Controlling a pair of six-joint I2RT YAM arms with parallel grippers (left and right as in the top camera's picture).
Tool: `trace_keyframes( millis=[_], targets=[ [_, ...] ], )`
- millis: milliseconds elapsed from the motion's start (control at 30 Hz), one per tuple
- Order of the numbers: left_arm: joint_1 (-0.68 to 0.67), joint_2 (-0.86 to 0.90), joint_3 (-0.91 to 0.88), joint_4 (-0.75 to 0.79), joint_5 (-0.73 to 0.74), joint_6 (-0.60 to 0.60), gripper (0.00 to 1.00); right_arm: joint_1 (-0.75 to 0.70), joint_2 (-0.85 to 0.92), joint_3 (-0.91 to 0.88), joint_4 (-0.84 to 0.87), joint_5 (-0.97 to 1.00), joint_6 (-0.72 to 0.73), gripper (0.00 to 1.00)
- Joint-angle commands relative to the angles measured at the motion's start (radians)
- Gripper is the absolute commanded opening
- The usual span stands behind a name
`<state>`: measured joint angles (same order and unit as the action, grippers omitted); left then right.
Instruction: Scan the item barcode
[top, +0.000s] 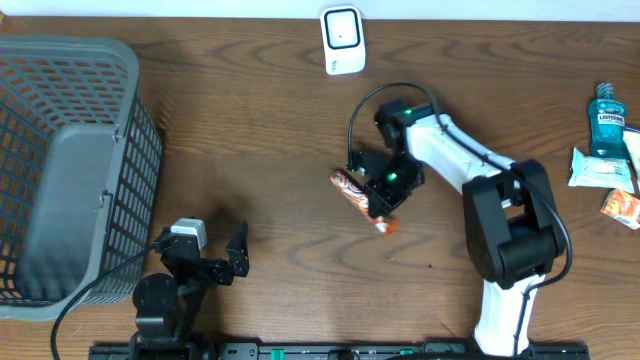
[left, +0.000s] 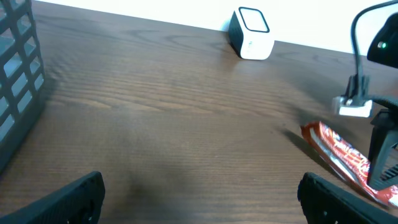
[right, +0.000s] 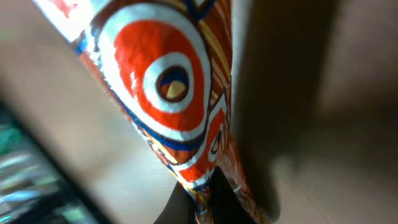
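Grasping looks done, the right end effector (top: 380, 204) clamped on the snack packet (top: 349, 185) mid-worktop; next, carry its barcode to the far-edge scanner (top: 341, 40), left end effector (top: 232, 258) idling wide open.

Evenly lit overhead, faint shadow beside the mesh basket (top: 128, 130); blurred and dim-edged at the right wrist, sheen on the snack packet (right: 163, 84).

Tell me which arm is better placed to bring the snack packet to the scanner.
Likely the right arm: its jaws are shut on the snack packet, nearer the scanner. The left arm sits by the basket, jaws open and empty.
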<state>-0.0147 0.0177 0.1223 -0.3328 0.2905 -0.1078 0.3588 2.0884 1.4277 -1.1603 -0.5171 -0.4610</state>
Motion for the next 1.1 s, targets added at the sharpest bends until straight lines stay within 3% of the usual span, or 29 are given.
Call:
trace_keyframes(
  millis=[0, 200, 333, 600, 1067],
  targets=[
    [0.004, -0.001, -0.015, -0.019, 0.015, -0.002, 0.98, -0.057, 0.008, 0.017, -0.036, -0.4, -0.145, 0.01],
    [0.004, -0.001, -0.015, -0.019, 0.015, -0.002, 0.98, -0.104, 0.008, -0.022, -0.16, -0.636, -0.354, 0.01],
    [0.004, -0.001, -0.015, -0.019, 0.015, -0.002, 0.98, -0.1, 0.008, -0.023, -0.275, -0.695, -0.527, 0.01],
    [0.004, -0.001, -0.015, -0.019, 0.015, -0.002, 0.99, -0.08, 0.008, -0.025, -0.541, -0.801, -1.037, 0.01],
    [0.004, -0.001, -0.015, -0.019, 0.015, -0.002, 0.98, 0.038, 0.005, -0.027, -0.542, -0.791, -1.125, 0.01]
  ],
)
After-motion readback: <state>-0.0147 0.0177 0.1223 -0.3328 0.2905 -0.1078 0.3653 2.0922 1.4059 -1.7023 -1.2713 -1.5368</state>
